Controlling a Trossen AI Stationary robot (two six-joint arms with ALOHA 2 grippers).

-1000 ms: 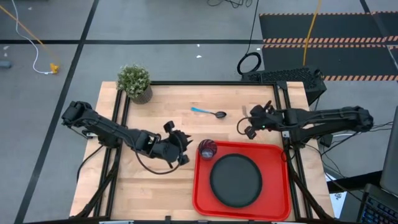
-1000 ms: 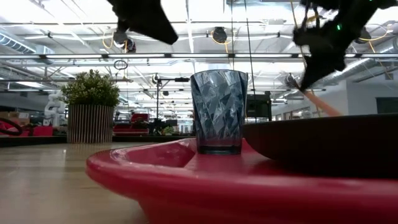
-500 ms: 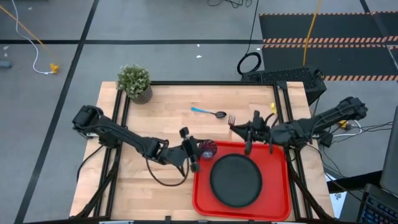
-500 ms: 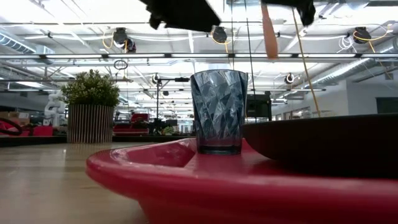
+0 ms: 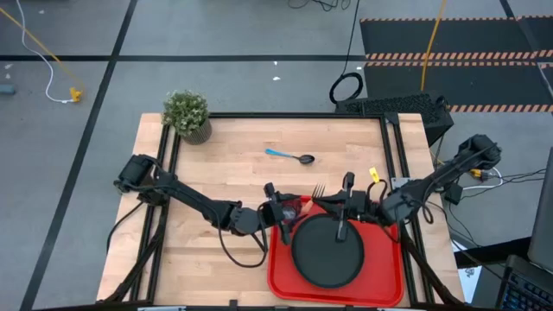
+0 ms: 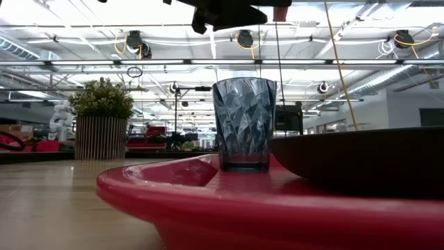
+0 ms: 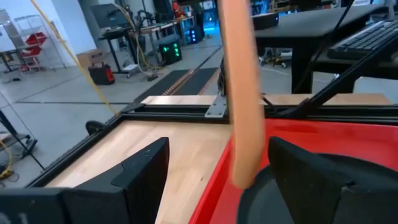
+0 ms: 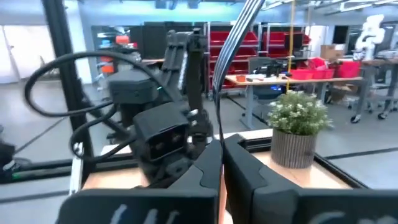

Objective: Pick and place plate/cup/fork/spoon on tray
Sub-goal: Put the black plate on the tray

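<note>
Orange fork (image 7: 239,93) is pinched in my closed right gripper (image 5: 344,207), tines up, over the smooth red tray (image 5: 389,259). I should hand it over to my left gripper. My left gripper (image 5: 275,212) gapes empty beside the faceted glass cup (image 6: 243,123).

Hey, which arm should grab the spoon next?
Probably right: the left gripper is open and empty by the cup, about to take the fork and free the right gripper.
</note>
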